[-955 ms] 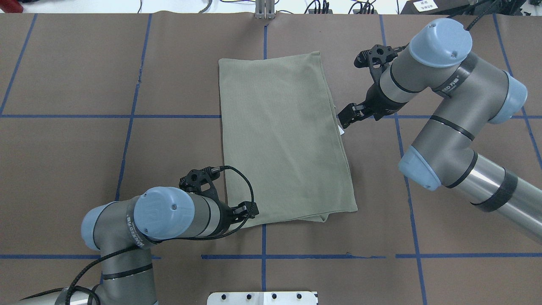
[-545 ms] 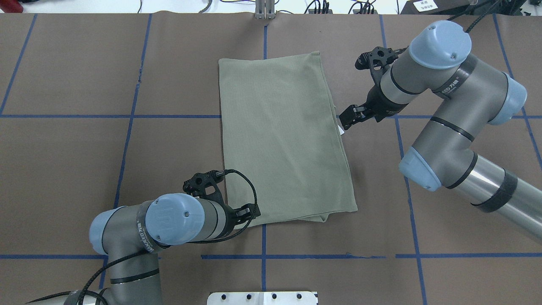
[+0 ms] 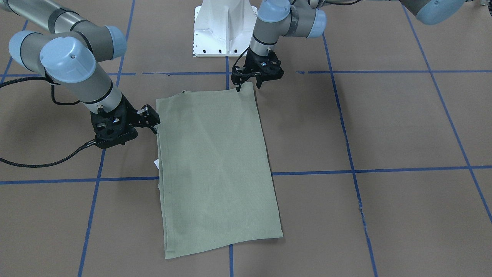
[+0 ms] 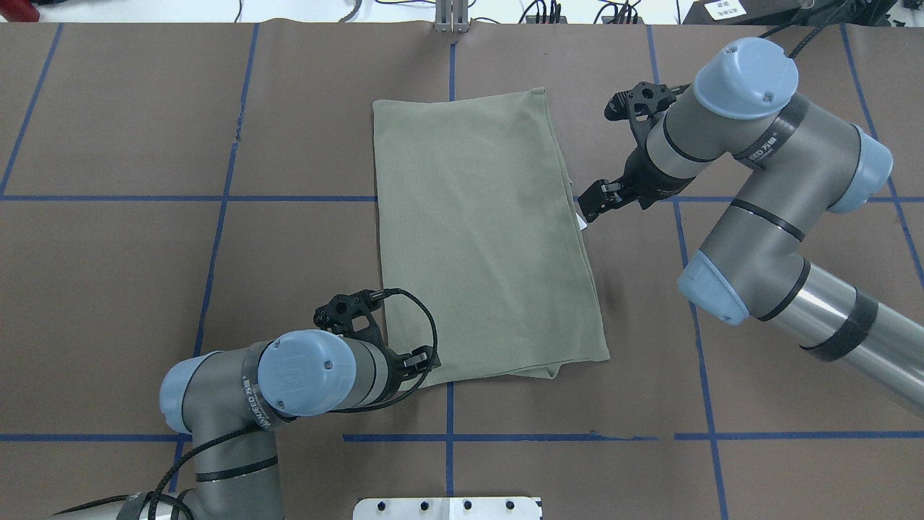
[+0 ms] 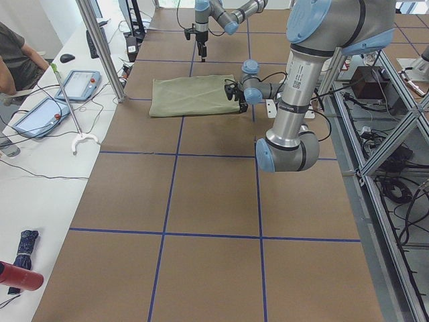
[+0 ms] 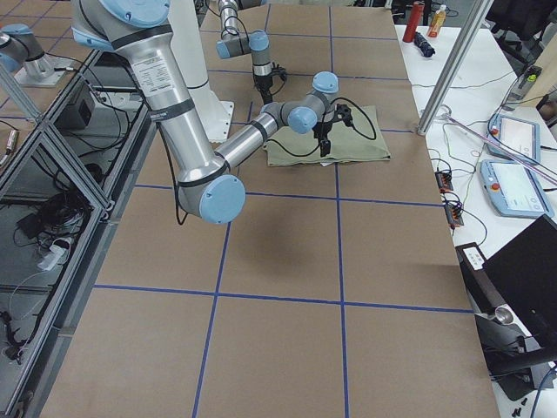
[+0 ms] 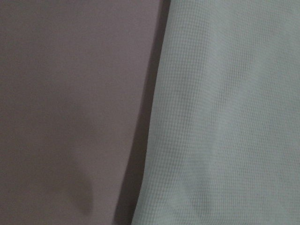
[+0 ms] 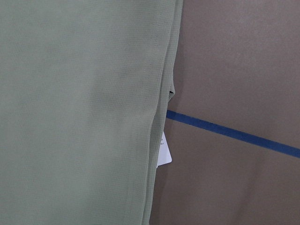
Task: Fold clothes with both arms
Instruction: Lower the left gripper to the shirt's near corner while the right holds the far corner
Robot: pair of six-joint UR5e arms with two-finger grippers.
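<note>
The clothes are one sage-green shirt folded into a long rectangle, flat on the brown table. A white tag pokes out from its layered right edge. My left gripper stands open over the shirt's near-left corner, one finger on each side of the corner. My right gripper is beside the right edge, well above the tag, and looks open with nothing in it. The left wrist view shows only the shirt edge and bare table; no fingers show in either wrist view.
Blue tape lines grid the table. The white pedestal base stands at the robot's side, close behind the left gripper. A side bench with tablets and a person's arm lie beyond the far table edge.
The left arm's elbow and wrist have swung rightward, closer to the shirt's near-left corner. The right arm has barely shifted. The shirt has not moved.
</note>
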